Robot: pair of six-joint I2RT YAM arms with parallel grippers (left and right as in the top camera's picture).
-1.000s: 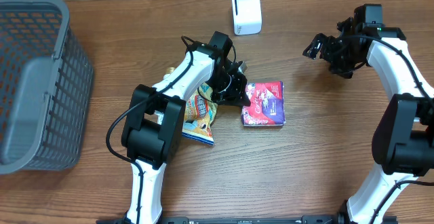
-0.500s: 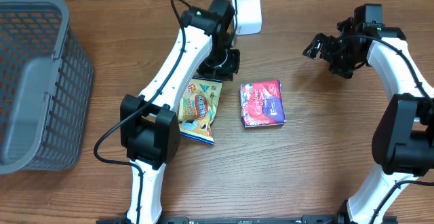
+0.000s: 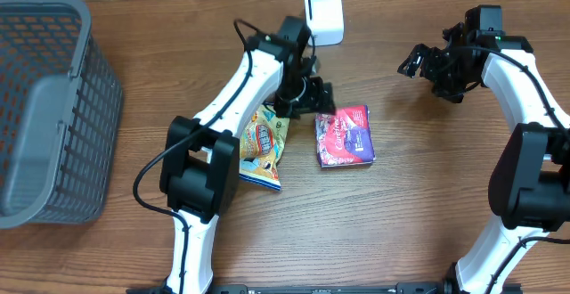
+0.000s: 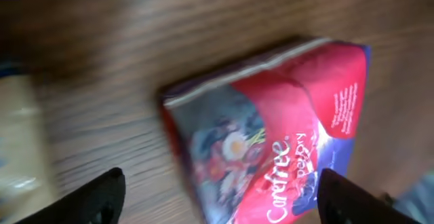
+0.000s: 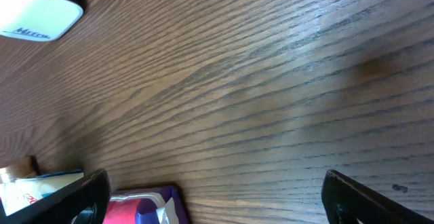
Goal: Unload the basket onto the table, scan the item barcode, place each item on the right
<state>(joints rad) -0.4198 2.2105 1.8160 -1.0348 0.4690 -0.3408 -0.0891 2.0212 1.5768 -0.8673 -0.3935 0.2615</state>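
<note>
Flat on the wooden table (image 3: 410, 223), a red Carefree packet (image 3: 345, 136) just beside a yellow snack bag (image 3: 263, 147), left fingers (image 4: 102, 195) spread wide above the packet's end nearer the white barcode scanner (image 3: 323, 13), right fingers (image 5: 359, 197) apart over bare wood, well away from the packet

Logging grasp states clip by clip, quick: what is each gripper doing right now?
Left gripper: open, fingers spread over the red and purple plastic packet, holding nothing.
Right gripper: open, holding nothing.
</note>
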